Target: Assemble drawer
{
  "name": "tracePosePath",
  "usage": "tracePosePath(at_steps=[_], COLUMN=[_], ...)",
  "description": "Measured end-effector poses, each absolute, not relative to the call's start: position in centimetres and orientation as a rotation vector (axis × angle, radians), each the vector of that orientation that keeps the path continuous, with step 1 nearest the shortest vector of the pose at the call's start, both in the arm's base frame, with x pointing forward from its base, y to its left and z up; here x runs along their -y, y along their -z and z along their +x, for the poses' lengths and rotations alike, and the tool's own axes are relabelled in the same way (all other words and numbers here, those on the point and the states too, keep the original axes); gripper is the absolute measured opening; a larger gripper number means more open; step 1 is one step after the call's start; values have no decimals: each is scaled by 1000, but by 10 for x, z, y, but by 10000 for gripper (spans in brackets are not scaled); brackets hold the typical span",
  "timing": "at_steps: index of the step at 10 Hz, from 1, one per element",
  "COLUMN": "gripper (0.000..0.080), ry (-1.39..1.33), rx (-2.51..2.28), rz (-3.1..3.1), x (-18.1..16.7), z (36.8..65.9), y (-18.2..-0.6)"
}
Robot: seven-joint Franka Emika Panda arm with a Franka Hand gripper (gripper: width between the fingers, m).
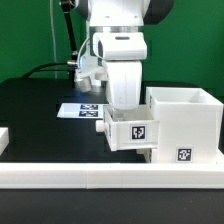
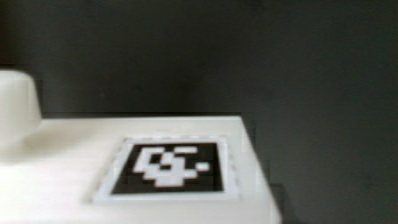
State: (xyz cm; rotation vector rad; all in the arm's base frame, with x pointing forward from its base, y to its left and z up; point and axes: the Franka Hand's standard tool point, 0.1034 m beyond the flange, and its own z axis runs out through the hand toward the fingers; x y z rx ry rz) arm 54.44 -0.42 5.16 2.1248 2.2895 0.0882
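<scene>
A small white drawer box [image 1: 130, 131] with a black marker tag on its front stands at the middle, touching the exterior view's left side of the larger open white drawer housing [image 1: 185, 125]. My gripper [image 1: 124, 108] comes straight down into the small box, just behind its front panel, and its fingertips are hidden by the box. In the wrist view a white panel [image 2: 71, 160] with a black tag [image 2: 171, 168] fills the lower part, very close and blurred. A white rounded shape [image 2: 15, 100] shows at the edge. I cannot tell whether the jaws are closed on the box.
The marker board [image 1: 80, 110] lies flat on the black table behind the box. A white rail [image 1: 110, 178] runs along the front edge. A white piece [image 1: 3, 138] sits at the exterior view's far left. Cables hang behind the arm.
</scene>
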Motion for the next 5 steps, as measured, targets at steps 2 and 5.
tracePosePath(at_steps=[2,5], gripper=[44,44], ry=[-88,-92], rx=[-2290,-2238], rz=[2125,2185], x=[4,-3], z=[544,544], y=[-52,-51])
